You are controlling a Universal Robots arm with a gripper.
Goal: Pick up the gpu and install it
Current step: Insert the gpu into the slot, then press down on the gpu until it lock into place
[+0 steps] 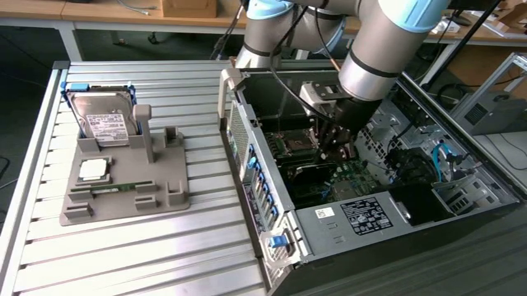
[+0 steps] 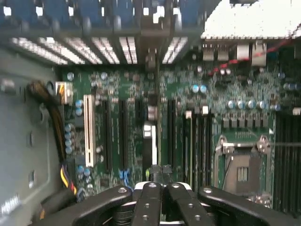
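**My gripper is shut and empty inside the computer case**

My black gripper (image 2: 162, 188) is shut on nothing above the green motherboard (image 2: 127, 113) with its long black slots and one white slot (image 2: 88, 129). Outside, a silver hard drive (image 1: 103, 120) with a white label stands in a grey plastic holder (image 1: 123, 185).

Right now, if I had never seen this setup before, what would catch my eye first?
First, the big grey robot arm plunging into an open computer case on the exterior view's right, its shut gripper empty above the green motherboard. Next, on the exterior view's left, a grey holder tray on the slatted metal table holds an upright silver hard drive.
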